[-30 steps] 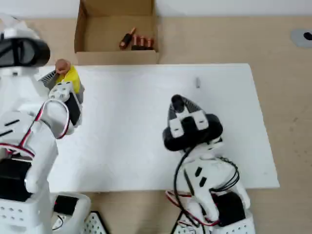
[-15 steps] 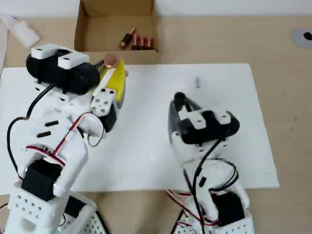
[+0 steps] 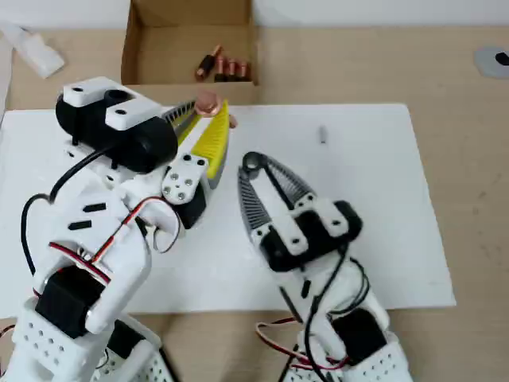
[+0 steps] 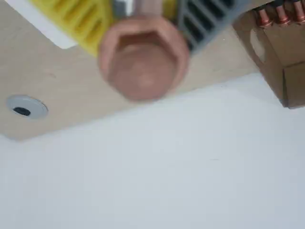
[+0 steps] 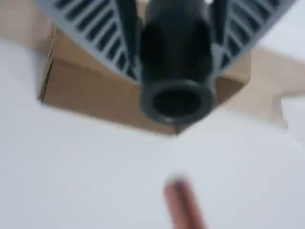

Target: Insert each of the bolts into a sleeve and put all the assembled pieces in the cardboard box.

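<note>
The copper-coloured bolt [image 3: 208, 103] sits upper left of centre in the high view, just below the near wall of the open brown cardboard box [image 3: 167, 52]. Its hexagonal head stands clear of the fingertips on the box side. Its shank passes between them, so the long axis crosses the fingers, slanting from upper left to lower right; the shank itself is mostly hidden. The left jaws are closed on it, nipped between a yellow ribbed finger [image 3: 215, 135] and a grey ribbed finger [image 3: 181, 118].

The black cylindrical sleeve [image 3: 251, 163] lies near the frame's centre, to the lower right of the bolt and apart from it. In the right wrist view its hollow round end faces the camera, and its long axis runs across the fingers. The right jaws are drawn in around it, two grey ribbed fingers [image 3: 248, 203] meeting at the sleeve.

Inside the box, at the top of the frame, a few copper and black assembled pieces [image 3: 224, 68] lie side by side against the right part of the floor.

Both arms stand over a white sheet [image 3: 374, 207] spread on the wooden counter [image 3: 465, 135]. A small grey mark [image 3: 322, 135] on the sheet is too small to tell. A round grey disc [image 3: 493, 60] sits at the counter's upper right edge.
</note>
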